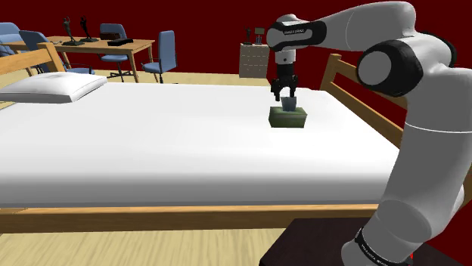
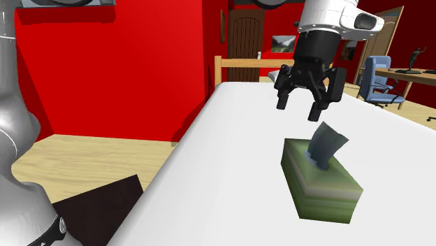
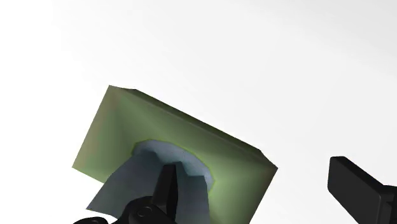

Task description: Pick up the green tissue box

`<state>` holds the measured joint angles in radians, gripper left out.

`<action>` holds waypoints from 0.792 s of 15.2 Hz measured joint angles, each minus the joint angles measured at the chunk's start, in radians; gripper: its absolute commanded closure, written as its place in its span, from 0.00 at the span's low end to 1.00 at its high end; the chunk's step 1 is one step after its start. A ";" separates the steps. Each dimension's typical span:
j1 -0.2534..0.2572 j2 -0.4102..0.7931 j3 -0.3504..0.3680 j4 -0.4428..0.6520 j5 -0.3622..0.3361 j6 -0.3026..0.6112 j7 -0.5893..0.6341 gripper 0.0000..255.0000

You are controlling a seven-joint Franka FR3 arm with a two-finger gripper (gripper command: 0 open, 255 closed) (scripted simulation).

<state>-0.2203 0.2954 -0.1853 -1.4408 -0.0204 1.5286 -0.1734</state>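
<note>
Tissue box [image 2: 328, 187] on bed [image 2: 230, 140], just beneath hand [image 2: 298, 112], fingers [image 2: 316, 110] apart.

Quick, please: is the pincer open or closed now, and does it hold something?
The pincer is open and holds nothing; it hangs just above the green tissue box.

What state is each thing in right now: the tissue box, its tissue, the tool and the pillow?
Green rectangular tissue box: lying flat on the white bed, not gripped.
Grey tissue: sticking up out of the box's top opening.
Black two-finger tool: open, above the box, holding nothing.
White pillow: lying flat on the bed.
</note>
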 measured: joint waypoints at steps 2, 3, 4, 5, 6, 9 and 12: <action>-0.024 0.096 -0.008 0.134 0.011 -0.039 -0.020 0.00; -0.032 0.131 -0.010 0.179 0.015 -0.051 -0.023 0.00; -0.049 0.189 -0.014 0.265 0.022 -0.078 -0.034 0.00; -0.057 0.222 -0.014 0.310 0.025 -0.091 -0.038 0.00; -0.060 0.241 -0.014 0.332 0.028 -0.094 -0.039 0.00; -0.060 0.247 -0.014 0.308 0.028 -0.065 -0.038 0.00; -0.058 0.245 -0.013 0.261 0.028 -0.020 -0.036 0.00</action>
<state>-0.2784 0.5402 -0.1988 -1.1799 0.0076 1.5086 -0.2092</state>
